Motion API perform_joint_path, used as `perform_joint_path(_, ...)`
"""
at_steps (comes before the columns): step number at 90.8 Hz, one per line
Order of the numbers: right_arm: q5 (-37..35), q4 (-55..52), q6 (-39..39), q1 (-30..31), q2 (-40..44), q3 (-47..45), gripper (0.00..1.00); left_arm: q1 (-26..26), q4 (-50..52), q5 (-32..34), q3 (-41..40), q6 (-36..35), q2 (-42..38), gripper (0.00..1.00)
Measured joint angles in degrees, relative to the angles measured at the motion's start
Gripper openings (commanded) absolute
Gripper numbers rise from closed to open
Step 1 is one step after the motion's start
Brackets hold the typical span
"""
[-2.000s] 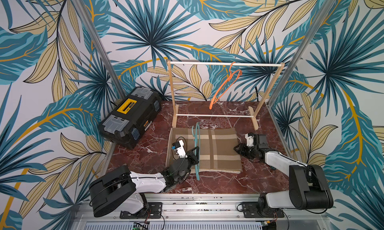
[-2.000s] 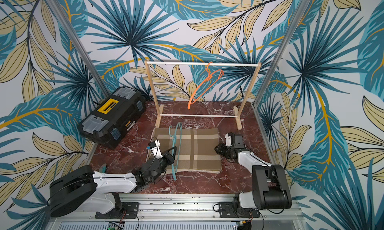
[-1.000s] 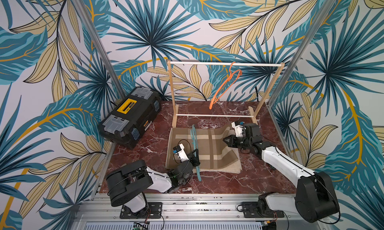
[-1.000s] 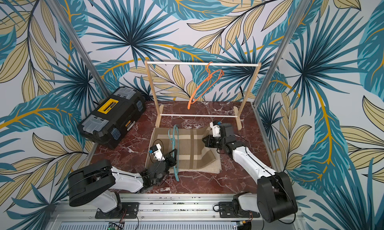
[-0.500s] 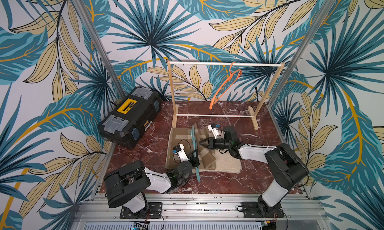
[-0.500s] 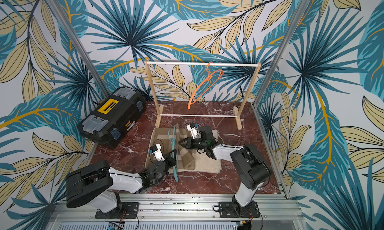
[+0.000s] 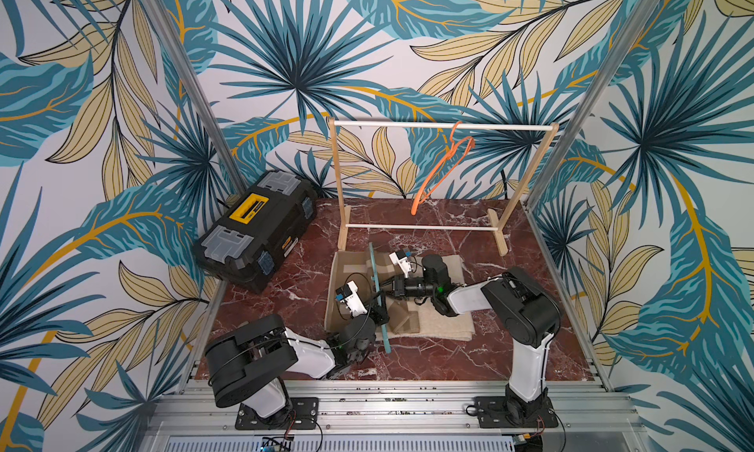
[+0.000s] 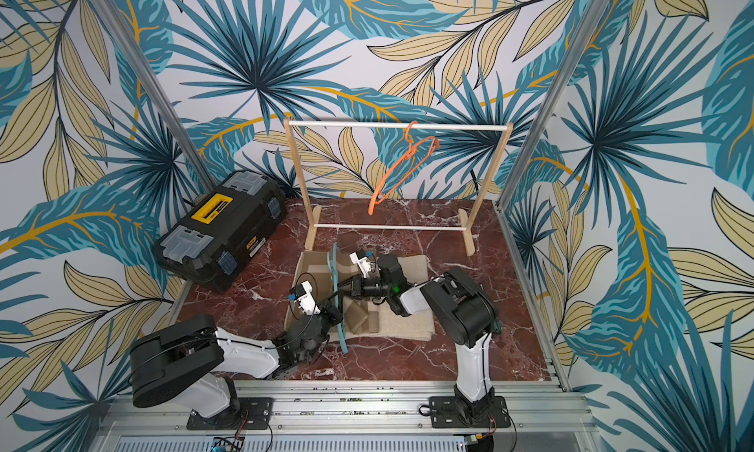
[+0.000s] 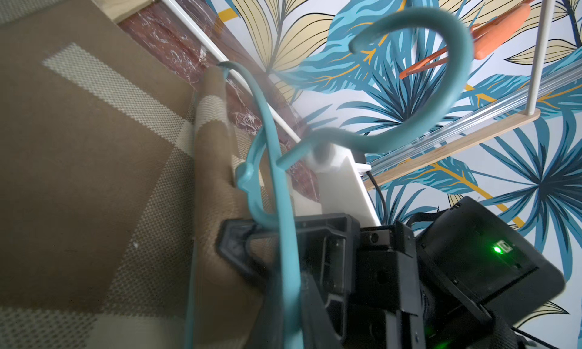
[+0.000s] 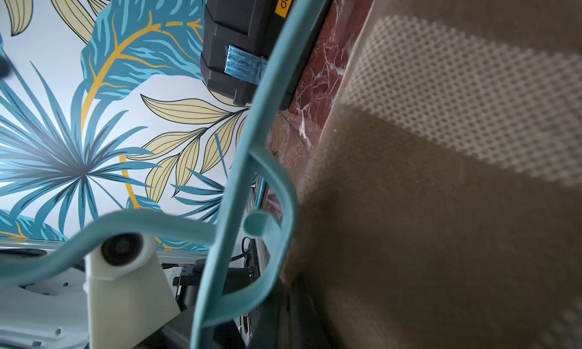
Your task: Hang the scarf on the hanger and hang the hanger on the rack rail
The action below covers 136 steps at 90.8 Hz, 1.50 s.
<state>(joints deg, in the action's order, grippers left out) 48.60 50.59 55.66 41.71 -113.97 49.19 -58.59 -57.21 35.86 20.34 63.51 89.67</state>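
Scarf [image 7: 444, 327] lies partly folded on the worktop [image 7: 449, 360], directly in front of the rack [image 7: 408, 227]. Left end effector [image 7: 378, 309] is closed narrow on the teal hanger [image 7: 374, 274], holding it on edge above the scarf. Right end effector [image 7: 388, 293] is fully closed on a raised scarf fold, right at the hanger.

Bright, even, diffuse light; soft shadows. Both top views sharp, edges bent by the wide lens. Wrist views: teal hanger [image 9: 463, 48] blurred close-up, scarf [image 10: 441, 237] soft.
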Motion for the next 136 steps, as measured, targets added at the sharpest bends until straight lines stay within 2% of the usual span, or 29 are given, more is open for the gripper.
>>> perform_joint_path(17, 0.42, -4.59, -2.36, 0.83, -2.51, 2.49, 0.00, -0.11, 0.07, -1.95, 0.39, -1.55, 1.11, 0.00)
perform_joint_path(31, 0.85, -13.42, -6.16, 0.57, -2.62, 5.77, 0.00, 0.24, -1.99, -2.03, 1.73, -2.64, 4.11, 0.00)
perform_joint_path(42, 0.85, -19.50, -9.97, -0.35, -2.51, 6.99, 0.21, 0.50, -2.95, -2.34, 2.64, -2.71, 6.14, 0.00)
perform_joint_path(57, -2.23, -29.27, -16.83, -1.03, 1.01, 7.10, 0.24, 0.46, -4.55, -3.85, 2.97, -2.38, 6.86, 0.00)
perform_joint_path(77, -7.85, -38.27, -21.31, -2.89, 6.34, 7.08, 0.48, 0.57, -6.21, -4.83, 2.93, -1.40, 7.02, 0.00)
perform_joint_path(110, -17.99, -48.81, -24.81, -3.65, 14.67, 8.76, 0.50, 1.05, -6.45, -6.32, 2.89, -0.90, 8.02, 0.00)
perform_joint_path(136, -19.02, -50.69, -25.94, -2.60, 21.05, 8.87, 0.52, 1.66, -6.36, -7.82, 3.23, -0.90, 8.17, 0.00)
